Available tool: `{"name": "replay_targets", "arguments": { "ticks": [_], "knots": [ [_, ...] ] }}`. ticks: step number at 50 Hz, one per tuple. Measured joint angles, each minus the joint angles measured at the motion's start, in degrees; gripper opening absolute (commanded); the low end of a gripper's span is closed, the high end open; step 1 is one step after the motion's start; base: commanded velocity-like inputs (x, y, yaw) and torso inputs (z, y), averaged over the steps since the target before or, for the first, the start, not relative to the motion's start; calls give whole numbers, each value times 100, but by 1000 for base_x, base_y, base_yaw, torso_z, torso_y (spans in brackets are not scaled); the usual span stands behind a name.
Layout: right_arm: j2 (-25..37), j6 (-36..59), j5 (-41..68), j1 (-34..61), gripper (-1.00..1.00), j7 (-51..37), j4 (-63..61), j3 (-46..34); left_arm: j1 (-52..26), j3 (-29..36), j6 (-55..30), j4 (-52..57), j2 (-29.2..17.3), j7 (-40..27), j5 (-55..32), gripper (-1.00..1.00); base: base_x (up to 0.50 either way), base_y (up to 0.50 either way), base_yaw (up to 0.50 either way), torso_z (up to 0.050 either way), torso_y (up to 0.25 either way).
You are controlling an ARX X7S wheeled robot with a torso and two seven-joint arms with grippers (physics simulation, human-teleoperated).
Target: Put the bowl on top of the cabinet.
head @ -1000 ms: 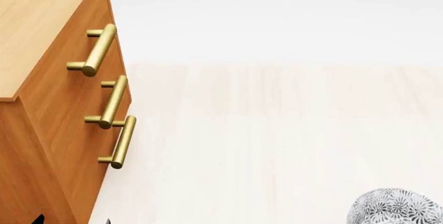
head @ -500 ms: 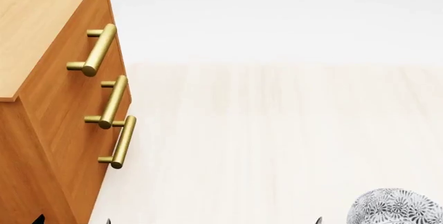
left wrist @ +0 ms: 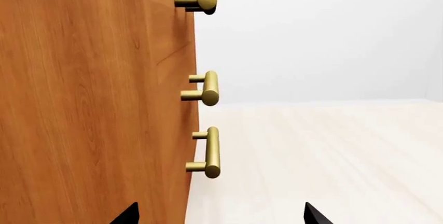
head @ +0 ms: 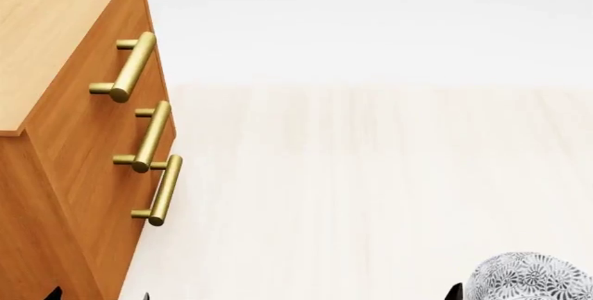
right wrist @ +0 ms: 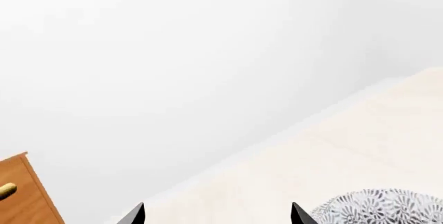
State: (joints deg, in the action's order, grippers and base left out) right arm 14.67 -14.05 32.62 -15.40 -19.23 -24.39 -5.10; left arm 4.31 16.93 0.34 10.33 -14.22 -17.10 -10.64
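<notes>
The bowl [head: 532, 278], white with a dense grey floral pattern, sits on the pale floor at the head view's bottom right edge. It is partly cut off there and in the right wrist view [right wrist: 381, 207]. The orange-brown cabinet [head: 83, 140] with three brass handles fills the left side, its light top [head: 46, 29] bare. My right gripper [right wrist: 217, 216] is open and empty, with one fingertip [head: 454, 292] just left of the bowl. My left gripper [left wrist: 220, 216] is open beside the cabinet's front corner [left wrist: 90, 105], holding nothing.
Pale wood floor [head: 371, 175] stretches from the cabinet front to a white wall [head: 371, 29] behind. The brass handles [head: 148, 137] stick out from the drawer fronts toward the open floor. A corner of the cabinet [right wrist: 21, 193] shows in the right wrist view.
A black fingertip of my right gripper has come into the head view's bottom edge and slid right, up to the bowl. The bowl, cabinet and left gripper have not moved.
</notes>
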Motion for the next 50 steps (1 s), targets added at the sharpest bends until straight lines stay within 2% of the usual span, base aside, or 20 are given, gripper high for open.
{"name": "replay_targets", "arguments": {
  "ticks": [9, 22, 50],
  "knots": [
    [129, -97, 832, -51, 100, 300, 22, 138, -6, 20, -2, 6, -18, -24, -12, 100, 0, 0, 0, 0, 0],
    [78, -408, 1438, -182, 100, 526, 55, 338, -10, 50, 5, 7, -41, -60, -27, 100, 0, 0, 0, 0, 0],
    [-359, -818, 2137, -327, 100, -24, 207, 783, -52, 101, 26, -48, -81, -112, -82, 100, 0, 0, 0, 0, 0]
  ]
}}
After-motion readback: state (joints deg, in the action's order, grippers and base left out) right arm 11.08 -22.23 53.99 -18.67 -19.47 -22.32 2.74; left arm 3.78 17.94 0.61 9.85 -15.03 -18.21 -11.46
